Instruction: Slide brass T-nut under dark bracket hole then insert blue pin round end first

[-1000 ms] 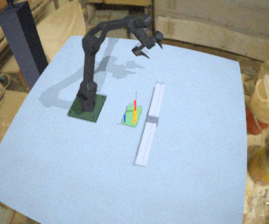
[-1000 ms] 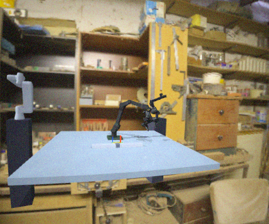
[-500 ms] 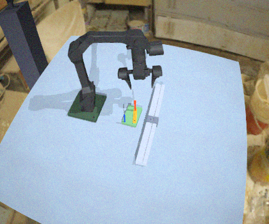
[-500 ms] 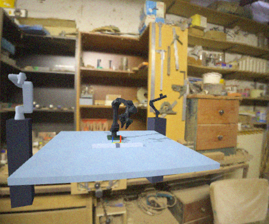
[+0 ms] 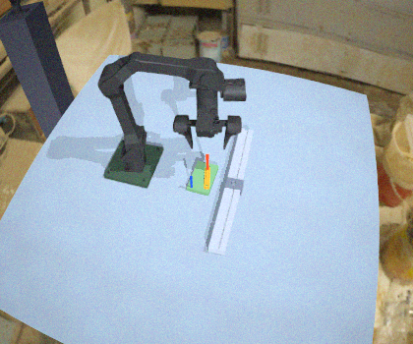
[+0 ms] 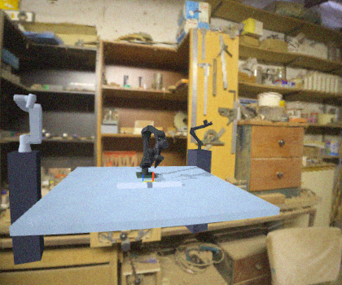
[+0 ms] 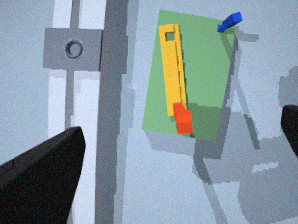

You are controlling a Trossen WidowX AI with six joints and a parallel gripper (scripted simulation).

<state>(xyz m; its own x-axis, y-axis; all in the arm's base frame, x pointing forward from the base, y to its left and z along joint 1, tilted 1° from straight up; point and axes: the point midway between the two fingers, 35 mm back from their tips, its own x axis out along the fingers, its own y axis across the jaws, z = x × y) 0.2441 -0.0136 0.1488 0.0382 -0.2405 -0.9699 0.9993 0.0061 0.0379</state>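
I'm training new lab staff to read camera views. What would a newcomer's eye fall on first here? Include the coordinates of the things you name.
Probably the black robot arm [image 5: 161, 65] [image 6: 146, 148], arching over the pale blue table [image 5: 282, 236] [image 6: 144, 208]. Next, the small orange upright handle [image 5: 206, 161] [image 6: 153, 177] [image 7: 183, 120] on the green tray [image 5: 199, 188] [image 7: 207, 65], beside the long silver aluminum rail [image 5: 218, 231] [image 6: 129, 186] [image 7: 57, 105].
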